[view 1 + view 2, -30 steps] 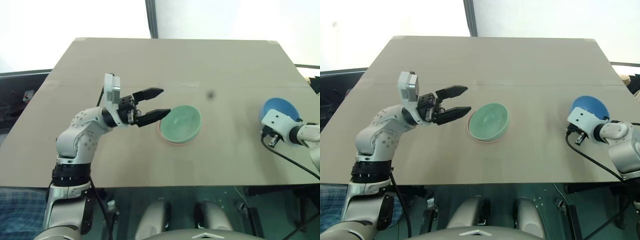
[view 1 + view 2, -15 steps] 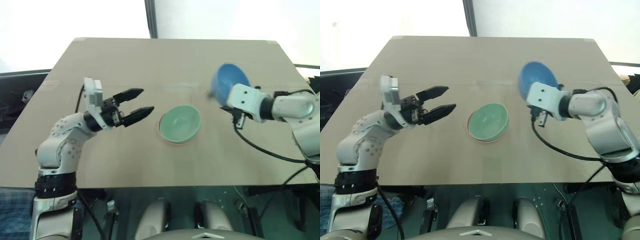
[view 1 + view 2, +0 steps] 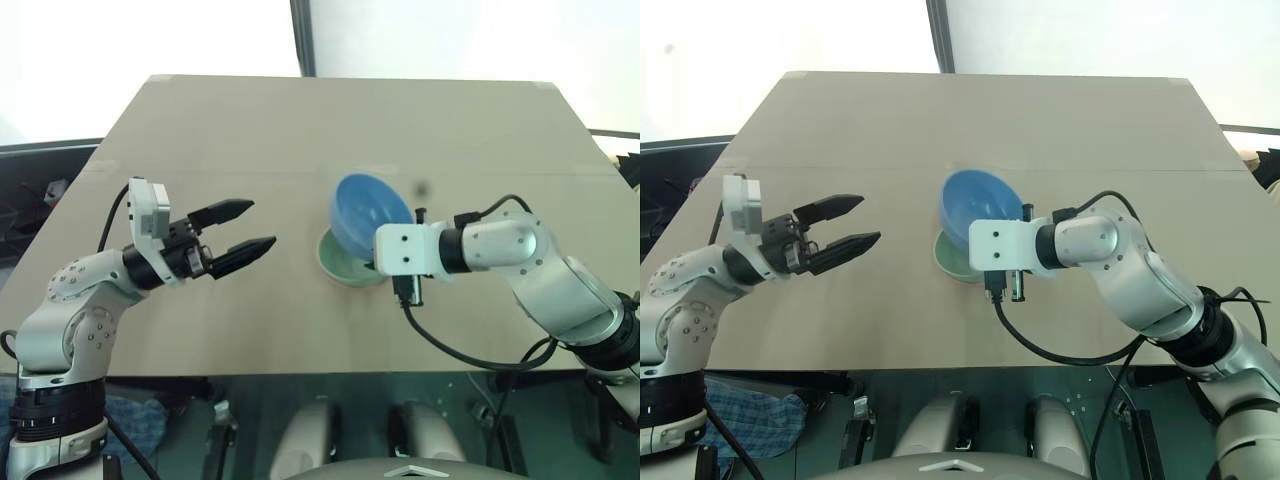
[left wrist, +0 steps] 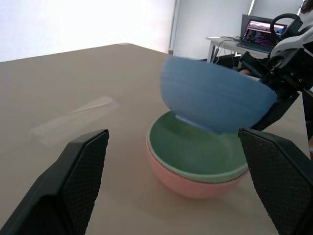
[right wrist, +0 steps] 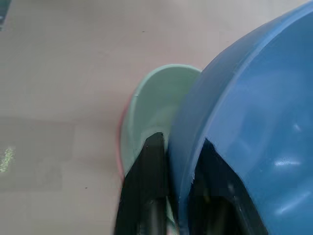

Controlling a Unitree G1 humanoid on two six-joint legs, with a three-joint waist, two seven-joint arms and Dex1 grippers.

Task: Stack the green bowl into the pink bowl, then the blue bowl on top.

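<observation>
Beneath the blue bowl (image 3: pixel 369 214), green bowl (image 3: pixel 345 266) half-hidden.

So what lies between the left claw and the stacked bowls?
Only bare table. In the left eye view the open left claw is apart from the green bowl, which is nested in the pink bowl.

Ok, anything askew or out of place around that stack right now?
Only the blue bowl: it hangs tilted over the green bowl, which sits squarely in the pink bowl. The right claw pinches its rim. Nothing spilled or damaged.

blue bowl (image 3: pixel 368 212) hides green bowl (image 3: pixel 343 266) partly
</observation>
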